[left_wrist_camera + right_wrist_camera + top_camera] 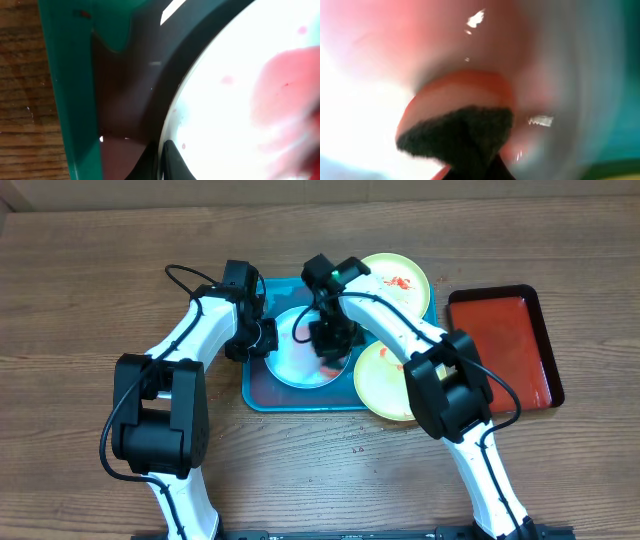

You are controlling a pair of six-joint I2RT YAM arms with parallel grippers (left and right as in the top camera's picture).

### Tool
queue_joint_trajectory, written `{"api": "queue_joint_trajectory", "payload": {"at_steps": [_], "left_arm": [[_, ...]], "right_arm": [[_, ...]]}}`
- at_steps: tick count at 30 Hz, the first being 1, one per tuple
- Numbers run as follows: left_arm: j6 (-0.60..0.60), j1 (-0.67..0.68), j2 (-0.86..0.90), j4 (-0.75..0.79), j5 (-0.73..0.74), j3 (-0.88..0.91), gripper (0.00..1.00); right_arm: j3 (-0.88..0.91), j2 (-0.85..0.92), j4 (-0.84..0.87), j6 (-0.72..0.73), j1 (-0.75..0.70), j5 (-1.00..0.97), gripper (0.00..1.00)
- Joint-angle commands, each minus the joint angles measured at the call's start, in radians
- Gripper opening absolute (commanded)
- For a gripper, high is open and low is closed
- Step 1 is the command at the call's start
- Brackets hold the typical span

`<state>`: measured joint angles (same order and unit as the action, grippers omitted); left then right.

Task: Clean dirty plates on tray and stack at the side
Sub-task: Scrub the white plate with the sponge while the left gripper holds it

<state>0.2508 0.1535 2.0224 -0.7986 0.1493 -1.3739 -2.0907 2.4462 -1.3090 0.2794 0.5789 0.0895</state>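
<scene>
Wipe on light blue plate, both arms at tray

Tray: turquoise, centre of table, long side running left to right.

Light blue plate: lies flat in the left half of the tray. In the left wrist view its pale centre carries a pink-red smear.

Left gripper: at the plate's left edge. In the wrist view the two dark fingertips sit either side of the plate rim with almost no gap, so it reads as pinched on the rim.

Right gripper: over the right part of the same plate, pointing down. The wrist view is badly blurred. A sponge, orange with a dark fuzzy face, sits at the fingertips and presses on the plate. The jaws look closed on it.

Upper yellow-green plate: at the tray's far right corner, red sauce in its centre.

Lower yellow-green plate: overlaps the tray's near right corner, partly hidden by the right arm.

Dark red tray: on the table just right of the turquoise tray
</scene>
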Motion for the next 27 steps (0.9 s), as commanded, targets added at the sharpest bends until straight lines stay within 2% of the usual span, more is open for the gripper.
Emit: {"api": "queue_joint_trajectory", "payload": {"at_steps": [1,10,14,19,22,27], "left_arm": [[-0.031,0.002,0.020,-0.002,-0.026,0.017,0.04],[-0.031,0.002,0.020,-0.001,-0.026,0.017,0.04],[-0.038,0.002,0.020,-0.001,-0.025,0.017,0.04],[-0.038,0.002,0.020,-0.001,-0.026,0.017,0.04],[-0.038,0.002,0.020,-0.001,-0.026,0.017,0.04],[-0.038,0.002,0.020,0.001,-0.026,0.017,0.04]], "right_arm": [[0.007,0.022,0.025,-0.066,-0.001,-0.315,0.04],[0.009,0.026,0.230,-0.079,0.035,-0.307,0.04],[0.009,0.043,0.326,-0.078,0.037,-0.189,0.04],[0.009,0.081,0.402,-0.074,0.037,0.059,0.04],[0.009,0.085,0.412,-0.075,0.039,0.208,0.04],[0.006,0.084,0.371,-0.076,0.042,0.322,0.04]]}}
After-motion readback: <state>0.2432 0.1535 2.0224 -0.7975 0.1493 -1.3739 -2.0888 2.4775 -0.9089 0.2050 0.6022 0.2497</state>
